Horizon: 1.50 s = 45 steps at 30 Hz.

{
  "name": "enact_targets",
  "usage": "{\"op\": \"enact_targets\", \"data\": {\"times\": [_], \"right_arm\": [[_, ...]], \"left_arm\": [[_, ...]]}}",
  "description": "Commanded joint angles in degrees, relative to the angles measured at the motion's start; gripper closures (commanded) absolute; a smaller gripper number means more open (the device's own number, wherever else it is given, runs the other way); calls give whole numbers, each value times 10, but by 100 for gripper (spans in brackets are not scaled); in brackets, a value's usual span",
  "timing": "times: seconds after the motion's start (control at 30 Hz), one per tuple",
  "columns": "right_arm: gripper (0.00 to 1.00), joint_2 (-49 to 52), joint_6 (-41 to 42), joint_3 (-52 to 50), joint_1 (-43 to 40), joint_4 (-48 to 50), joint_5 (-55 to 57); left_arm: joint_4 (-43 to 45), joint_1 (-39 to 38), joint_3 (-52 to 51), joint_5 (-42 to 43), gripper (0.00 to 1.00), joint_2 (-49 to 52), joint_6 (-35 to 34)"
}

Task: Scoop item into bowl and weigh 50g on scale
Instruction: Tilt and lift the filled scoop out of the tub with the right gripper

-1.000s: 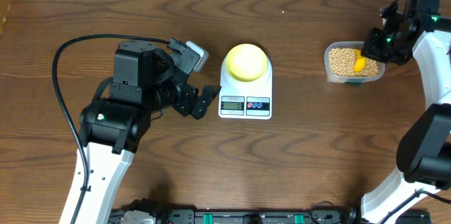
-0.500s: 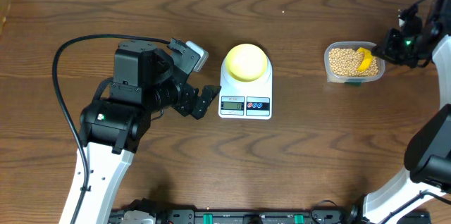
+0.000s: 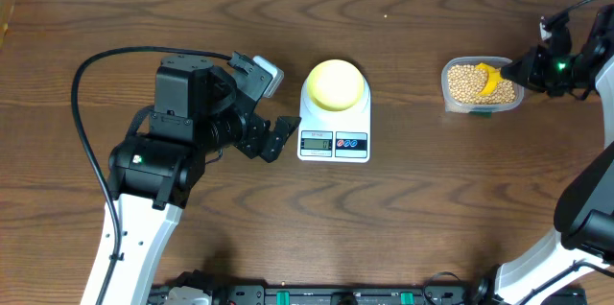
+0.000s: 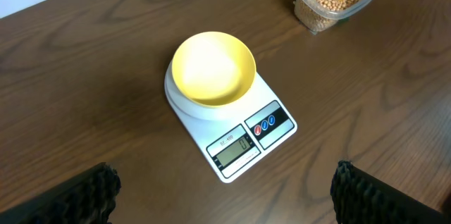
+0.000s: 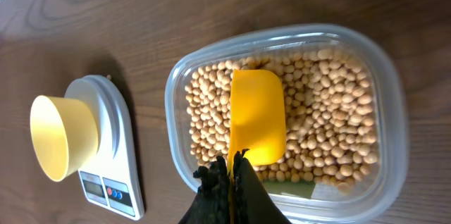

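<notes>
A white digital kitchen scale (image 3: 334, 132) is sitting at the middle of a dark wooden counter (image 3: 192, 17). A small pale yellow bowl (image 3: 335, 84) is resting on the scale's weighing platform, and it is showing no beans inside. The display is reading 0.

Well apart from the scale, on its right, a clear plastic tub (image 5: 394, 111) is holding the soybeans (image 5: 331, 111). The right fingers (image 5: 224, 185) are pinching together on the handle of a yellow scoop (image 5: 257, 115), whose blade is lying on the beans inside the tub. No beans are showing on the blade.

Just beside the scale, on its left, the left fingers (image 4: 77, 192) are spreading wide, gripping nothing and touching nothing.

Judging by this, the scooping step is under way and nothing is being weighed yet. The next move is probably calling for the blade to dig under the beans and lift out level. It then has to cross the open counter to the scale without spilling and tip gently over the bowl. The bowl is narrower than the scale, so the pour is needing careful aim and small helpings.
</notes>
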Motion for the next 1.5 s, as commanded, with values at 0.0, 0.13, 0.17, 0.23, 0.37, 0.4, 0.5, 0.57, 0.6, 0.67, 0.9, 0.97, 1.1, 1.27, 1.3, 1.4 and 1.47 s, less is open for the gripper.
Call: {"op": "enact_targets", "data": {"times": [0.0,0.13,0.17,0.23,0.37,0.4,0.5,0.57,0.6,0.67,0.9,0.97,1.1,1.27,1.3,1.4,1.47], "right_arm": [[99,5,-13,-15,-6,-1,-32],[99,5,-12,-17,-13,2,-61],[99,5,-12,-17,-14,2,-65],[99,5,-12,-17,-19,3,-73],[99,5,-12,-17,-29,3,-103],[99,5,-12,-17,-34,3,-114],[99,5,-12,-17,-45,2,-132],[99,5,-12,-17,-50,2,-143],[99,5,-12,-17,-56,2,-152],[99,5,-10,-17,-62,2,-158],[99,5,-7,-17,-82,2,-192],[99,5,-3,-17,-82,1,-192],[99,5,-3,-17,-82,0,-203],[99,5,8,-17,-82,0,-220],[99,5,10,-17,-82,0,-220],[99,5,12,-17,-82,0,-222],[99,5,12,-17,-82,0,-229]], "left_arm": [[-2,3,-3,12,2,-2,-3],[-2,3,-3,12,2,-2,-3],[-2,3,-3,12,2,-2,-3],[-2,3,-3,12,2,-2,-3],[-2,3,-3,12,2,-2,-3],[-2,3,-3,12,2,-2,-3],[-2,3,-3,12,2,-2,-3],[-2,3,-3,12,2,-2,-3],[-2,3,-3,12,3,-2,-3],[-2,3,-3,12,2,-2,-3],[-2,3,-3,12,2,-2,-3],[-2,3,-3,12,2,-2,-3],[-2,3,-3,12,2,-2,-3],[-2,3,-3,12,2,-2,-3],[-2,3,-3,12,2,-2,-3],[-2,3,-3,12,2,-2,-3],[-2,3,-3,12,2,-2,-3]]}}
